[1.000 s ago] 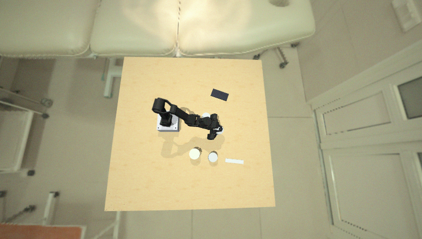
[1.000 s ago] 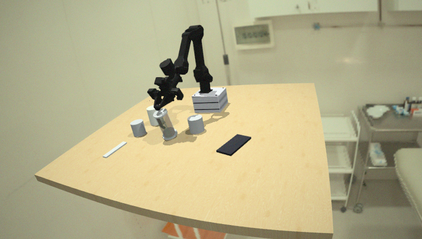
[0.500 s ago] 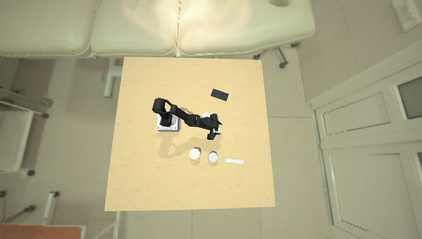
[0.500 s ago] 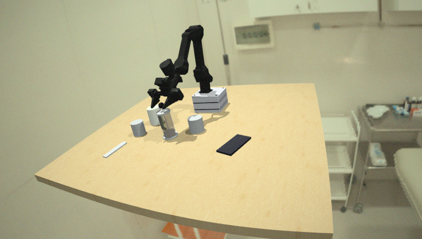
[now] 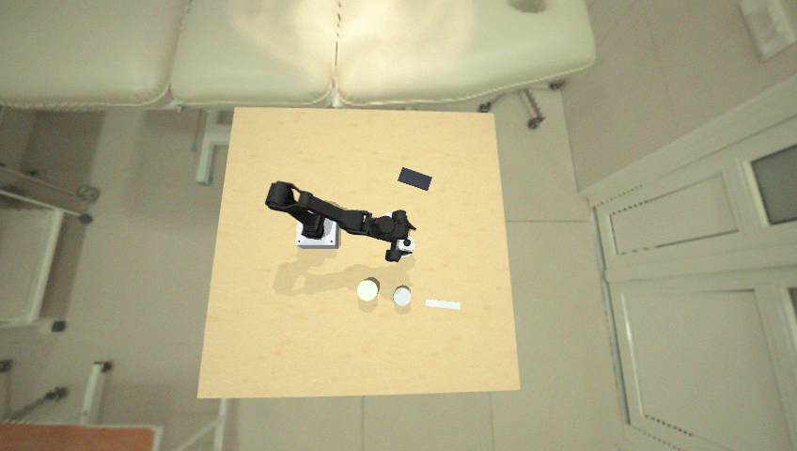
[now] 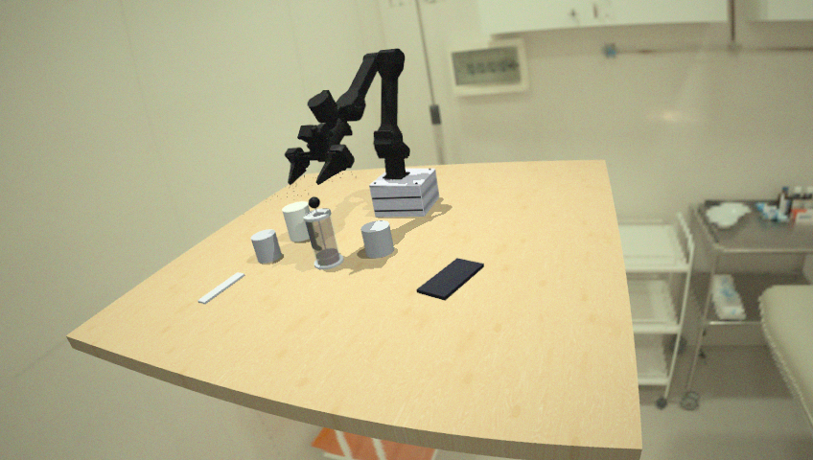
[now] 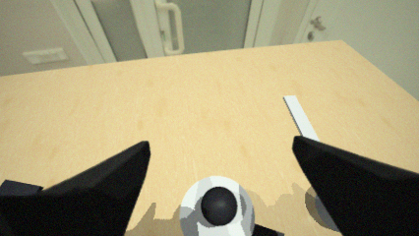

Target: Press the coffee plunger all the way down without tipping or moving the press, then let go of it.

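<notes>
Directly beneath the spread, empty pincer (image 6: 313,176): the coffee press (image 6: 322,238).

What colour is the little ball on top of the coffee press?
Black. The knob shows best in the wrist view, sitting between the open gripper fingers.

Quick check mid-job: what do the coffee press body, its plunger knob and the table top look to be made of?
Coffee press body: likely clear glass or plastic, since the dark contents at its bottom show through the wall. Plunger knob: a matte black ball with a soft highlight, probably plastic. Table top: pale wood or wood-look laminate, with faint grain and a satin finish; which one cannot be told.
</notes>
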Controlling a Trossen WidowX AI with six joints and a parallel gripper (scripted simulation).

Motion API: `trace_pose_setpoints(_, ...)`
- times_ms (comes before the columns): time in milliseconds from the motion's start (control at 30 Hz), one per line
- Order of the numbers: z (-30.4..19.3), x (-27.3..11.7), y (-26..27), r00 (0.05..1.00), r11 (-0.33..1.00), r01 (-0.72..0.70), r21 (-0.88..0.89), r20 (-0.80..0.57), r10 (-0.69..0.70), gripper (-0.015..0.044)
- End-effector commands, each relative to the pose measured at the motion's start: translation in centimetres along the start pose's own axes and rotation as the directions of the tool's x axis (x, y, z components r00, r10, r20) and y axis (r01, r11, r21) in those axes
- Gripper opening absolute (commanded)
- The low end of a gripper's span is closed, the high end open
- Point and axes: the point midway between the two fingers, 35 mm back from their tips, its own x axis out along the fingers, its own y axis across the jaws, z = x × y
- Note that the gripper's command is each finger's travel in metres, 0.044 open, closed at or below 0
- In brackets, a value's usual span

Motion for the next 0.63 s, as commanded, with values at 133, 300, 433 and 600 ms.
trace_pose_setpoints(133,1.21,-2.54,0.05,1.0,1.0,-0.004,-0.002,0.002,0.004,0.044)
trace_pose_setpoints(300,1.21,-2.54,0.05,1.0,1.0,-0.004,-0.002,0.002,0.004,0.044)
trace_pose_setpoints(433,1.21,-2.54,0.05,1.0,1.0,-0.004,-0.002,0.002,0.004,0.044)
trace_pose_setpoints(600,1.21,-2.54,0.05,1.0,1.0,-0.004,-0.002,0.002,0.004,0.044)
